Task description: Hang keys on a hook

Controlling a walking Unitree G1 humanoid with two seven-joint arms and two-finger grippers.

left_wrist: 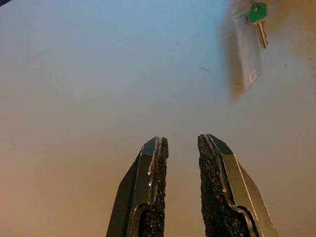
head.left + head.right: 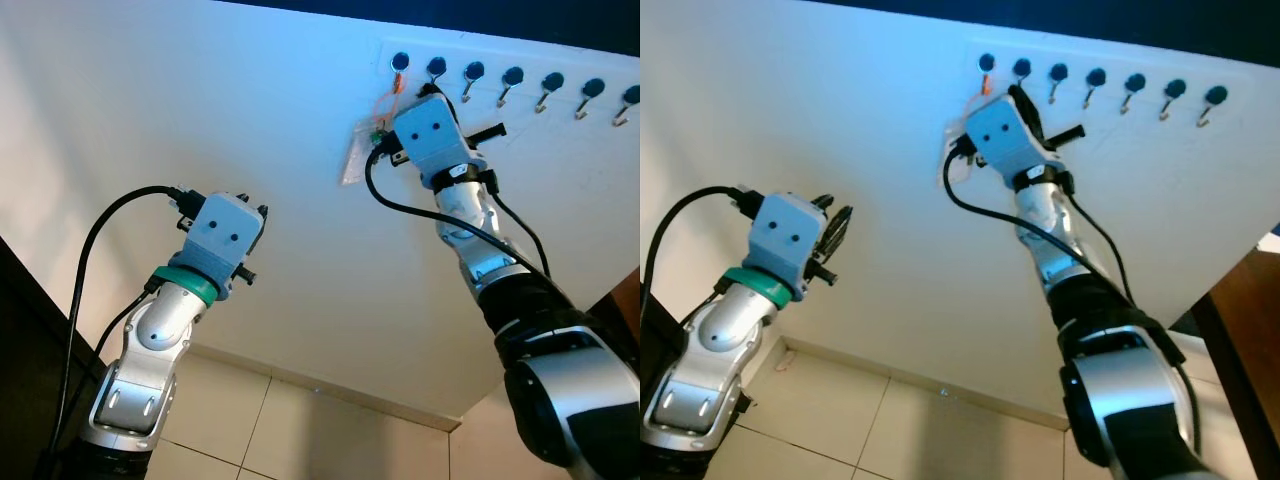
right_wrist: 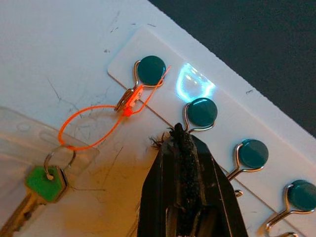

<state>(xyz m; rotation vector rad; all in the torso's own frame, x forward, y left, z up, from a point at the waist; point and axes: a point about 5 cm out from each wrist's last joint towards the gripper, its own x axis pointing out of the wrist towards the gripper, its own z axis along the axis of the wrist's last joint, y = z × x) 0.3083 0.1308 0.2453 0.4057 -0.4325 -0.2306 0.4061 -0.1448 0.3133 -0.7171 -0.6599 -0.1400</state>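
Note:
A white rack [image 3: 123, 59] with a row of green-capped hooks is fixed to the white wall. An orange cord [image 3: 84, 116] loops over the first hook [image 3: 150, 69]. From the cord hang a key ring, a green-headed key [image 3: 44, 180] and a clear plastic tag [image 2: 353, 160]. My right gripper [image 3: 178, 136] is raised to the rack and shut, with its tip just below the second hook [image 3: 201, 111] and nothing visible between the fingers. My left gripper [image 1: 181, 145] is held lower and to the left, open on nothing and pointing at the bare wall. The key [image 1: 256, 14] hangs beyond it.
Several other hooks [image 2: 512, 78] along the rack to the right carry nothing. Below the wall lies a tiled floor [image 2: 300, 420] with a baseboard. Dark furniture [image 2: 20, 300] stands at the left edge and a brown wooden piece [image 2: 1240, 320] at the right.

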